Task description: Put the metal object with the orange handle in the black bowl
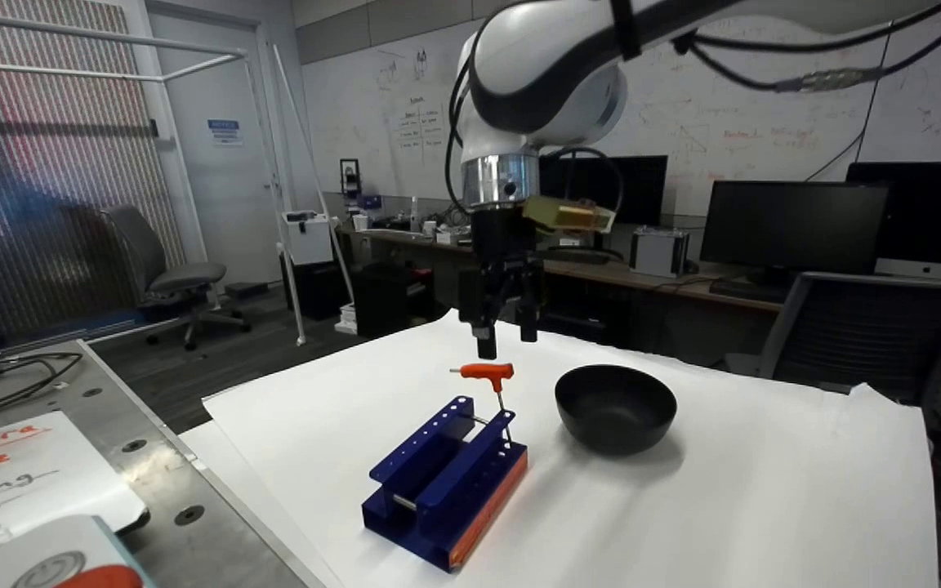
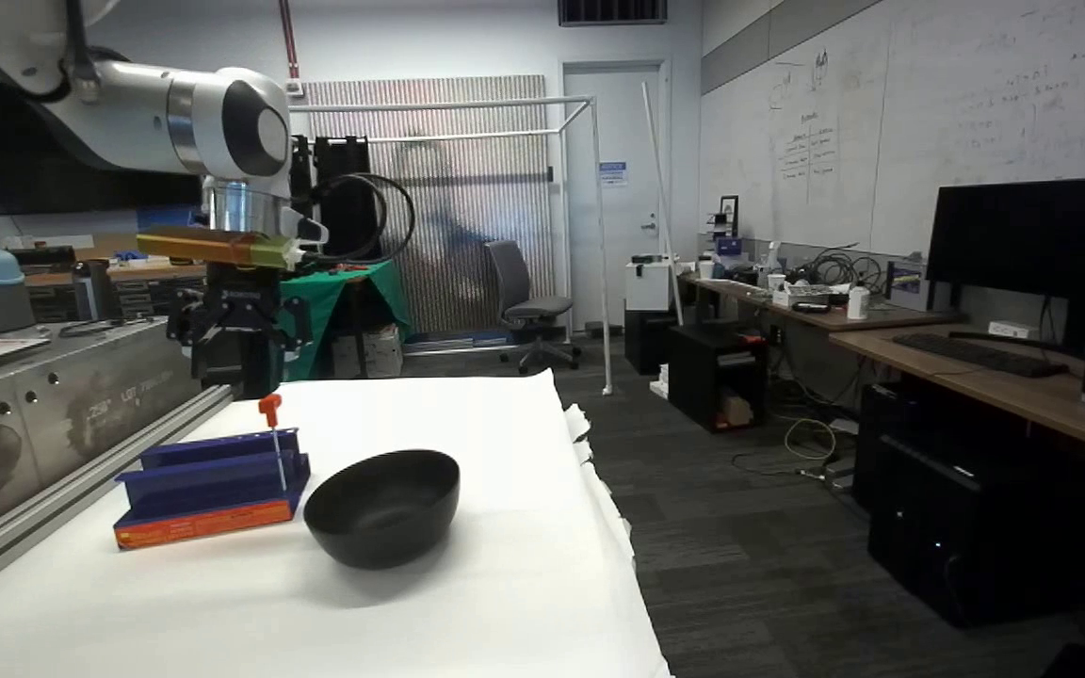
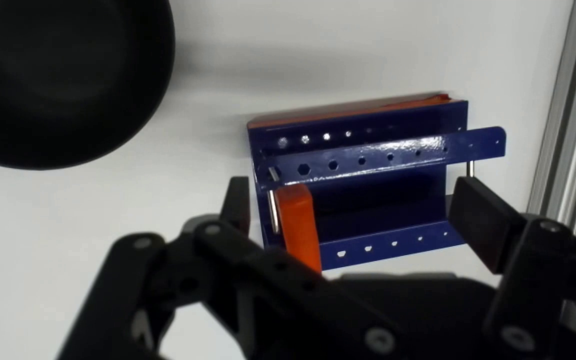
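The metal tool with the orange handle [image 1: 488,372] stands upright in an end hole of the blue slotted rack [image 1: 470,482], its handle on top. It also shows in an exterior view [image 2: 269,409] and in the wrist view [image 3: 298,225], where a gripper finger hides part of the handle. The black bowl [image 1: 622,433] stands beside the rack; it also shows in an exterior view [image 2: 382,541] and at the upper left of the wrist view [image 3: 160,75]. My gripper [image 1: 507,336] is open and empty, just above the handle. In the wrist view [image 3: 360,212] the handle appears between the fingers, nearer the left one.
The blue rack has a red-orange base side and rows of holes. A white sheet [image 1: 732,506] covers the table. A metal rail [image 3: 573,115] runs along the table's edge near the rack. A metal bench [image 1: 193,490] adjoins the table. Desks with monitors stand behind.
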`<state>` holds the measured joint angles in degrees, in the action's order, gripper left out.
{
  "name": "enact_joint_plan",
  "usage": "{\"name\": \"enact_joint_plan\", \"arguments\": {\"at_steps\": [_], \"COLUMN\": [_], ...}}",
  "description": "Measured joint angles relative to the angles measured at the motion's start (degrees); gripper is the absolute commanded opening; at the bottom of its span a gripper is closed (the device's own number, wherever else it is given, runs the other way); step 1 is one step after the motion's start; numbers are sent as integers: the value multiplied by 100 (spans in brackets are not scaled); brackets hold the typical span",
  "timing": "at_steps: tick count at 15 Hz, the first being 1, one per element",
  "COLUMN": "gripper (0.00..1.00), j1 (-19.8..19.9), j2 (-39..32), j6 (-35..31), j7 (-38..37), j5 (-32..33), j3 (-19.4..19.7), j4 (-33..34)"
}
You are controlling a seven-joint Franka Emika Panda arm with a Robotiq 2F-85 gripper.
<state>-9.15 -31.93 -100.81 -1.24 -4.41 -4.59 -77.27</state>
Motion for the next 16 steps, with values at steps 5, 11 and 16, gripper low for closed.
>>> {"name": "enact_joint_plan", "arguments": {"at_steps": [5,11,16], "gripper": [74,28,13], "j1": [-111,-113,-111], "j2": [-680,-1058,-1065], "j6": [-223,-229,-226], "j7": [-233,-302,-322], "j5": [361,625,641], "j3": [26,99,137], "j4": [661,1062,1114]}}
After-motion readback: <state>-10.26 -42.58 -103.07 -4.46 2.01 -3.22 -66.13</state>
